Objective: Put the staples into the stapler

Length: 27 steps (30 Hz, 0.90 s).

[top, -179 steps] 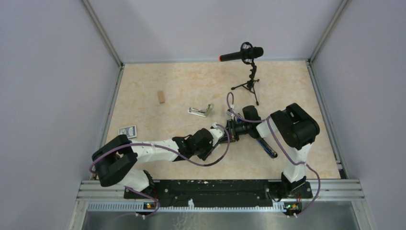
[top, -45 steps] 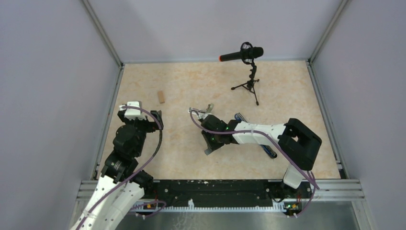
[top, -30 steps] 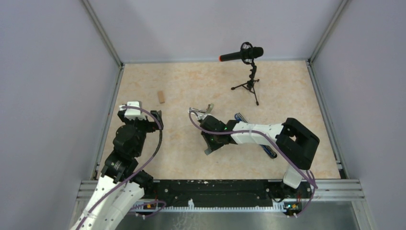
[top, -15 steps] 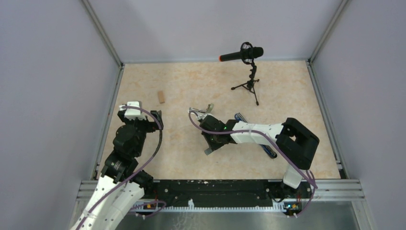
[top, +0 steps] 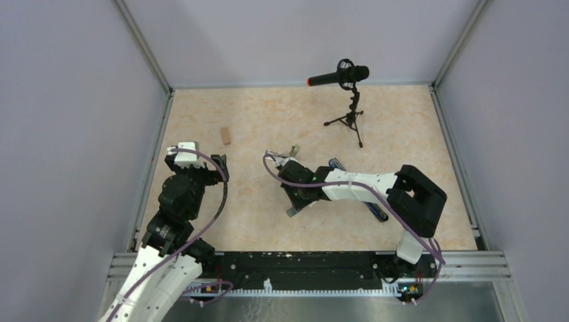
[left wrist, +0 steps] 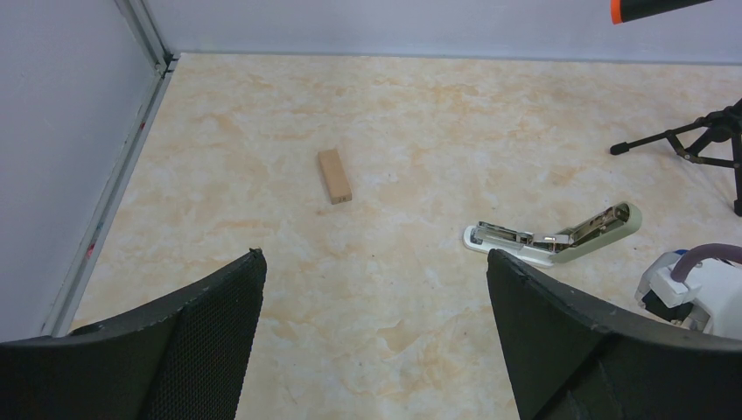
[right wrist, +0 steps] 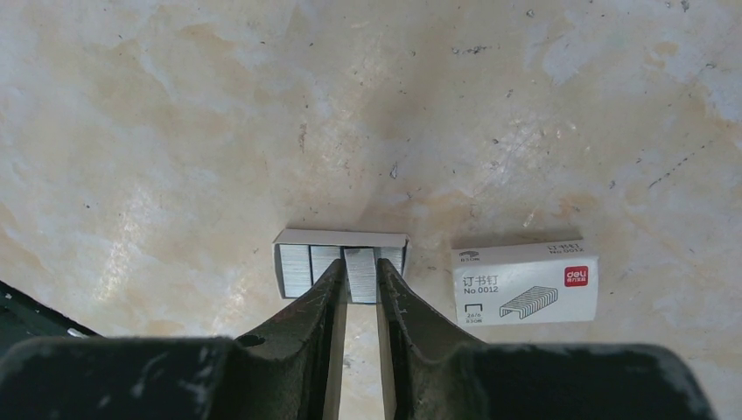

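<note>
The pale grey-green stapler lies hinged open on the table, its silvery rail showing. My right gripper points down at the staples: a small tray of grey metallic strips with its white box sleeve beside it on the right. The two fingers straddle one strip in the tray and press its sides. My right wrist hovers just in front of the stapler. My left gripper is wide open and holds nothing, drawn back at the left side.
A brown wooden block lies at the back left. A microphone on a tripod stands at the back centre-right. A blue bar with a black end lies under the right forearm. Metal rails edge the table.
Six seconds ago the left arm reached to the centre; it has since pulled back left. The right arm turned its wrist over the staples. Over the last second its fingers narrowed onto one strip.
</note>
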{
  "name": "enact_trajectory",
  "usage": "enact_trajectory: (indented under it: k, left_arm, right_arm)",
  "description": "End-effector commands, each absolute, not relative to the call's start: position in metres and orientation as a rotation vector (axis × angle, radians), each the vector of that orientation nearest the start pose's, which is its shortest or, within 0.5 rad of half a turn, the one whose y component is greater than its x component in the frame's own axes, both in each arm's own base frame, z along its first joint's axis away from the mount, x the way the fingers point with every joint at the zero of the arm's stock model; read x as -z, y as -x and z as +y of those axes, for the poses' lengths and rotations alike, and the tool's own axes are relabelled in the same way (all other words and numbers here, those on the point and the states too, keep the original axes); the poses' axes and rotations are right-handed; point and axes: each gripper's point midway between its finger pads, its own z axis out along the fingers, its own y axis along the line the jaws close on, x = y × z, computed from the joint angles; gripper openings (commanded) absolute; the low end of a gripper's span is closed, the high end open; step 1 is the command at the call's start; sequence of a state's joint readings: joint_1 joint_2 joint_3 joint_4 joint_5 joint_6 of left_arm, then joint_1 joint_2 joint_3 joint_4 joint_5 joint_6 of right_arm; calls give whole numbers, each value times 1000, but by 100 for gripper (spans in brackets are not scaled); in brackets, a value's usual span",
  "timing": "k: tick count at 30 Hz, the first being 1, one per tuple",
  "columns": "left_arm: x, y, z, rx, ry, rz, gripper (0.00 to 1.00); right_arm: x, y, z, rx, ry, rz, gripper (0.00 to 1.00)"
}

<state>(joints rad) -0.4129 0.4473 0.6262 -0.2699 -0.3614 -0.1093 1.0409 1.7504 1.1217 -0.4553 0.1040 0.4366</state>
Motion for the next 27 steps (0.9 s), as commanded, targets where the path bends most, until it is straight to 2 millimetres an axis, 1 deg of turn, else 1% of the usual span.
enact_trajectory:
  k: [1,12,19,27]
  left_arm:
    - [-278,-252,-45,103,43,1610,99]
    - [-278,-252,-45,104,42,1610,99]
    - [-278,-252,-45,100,43,1608,99]
    - [-278,-251,-45,103,42,1608,99]
  right_arm:
    - [-43,-196,344,-366,798,2553,19]
    - [-37,-192,345,-370,812,2573,23]
    - [-31,-191,341,-339,826,2585,23]
    - [-30,-194,336,-303,814,2582,21]
